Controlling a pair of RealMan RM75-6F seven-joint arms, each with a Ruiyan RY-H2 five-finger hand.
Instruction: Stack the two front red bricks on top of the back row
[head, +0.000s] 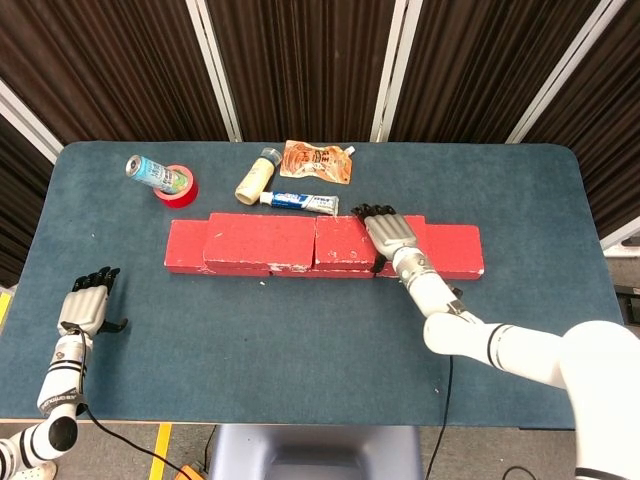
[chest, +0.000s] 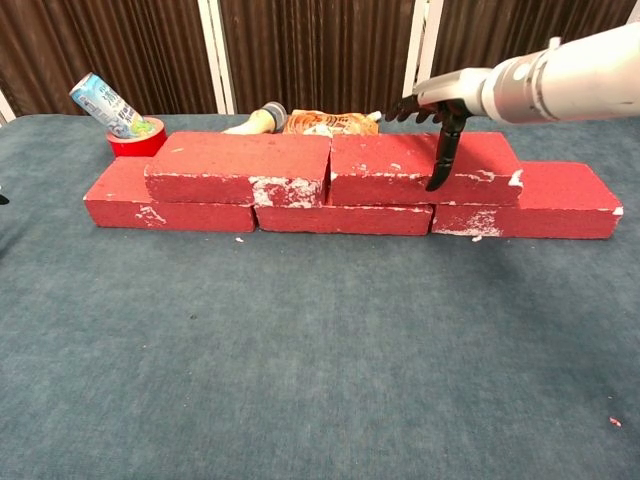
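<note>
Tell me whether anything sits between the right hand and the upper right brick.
Nothing visible does. The right hand lies flat over the upper right brick with its thumb hanging down the front face. Both upper bricks already sit on the bottom row, butted together.

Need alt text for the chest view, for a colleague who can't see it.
Two red bricks sit end to end on a bottom row of red bricks; the right hand rests over the right upper brick, thumb down its front face. Behind lie a can on red tape and a pouch.
</note>
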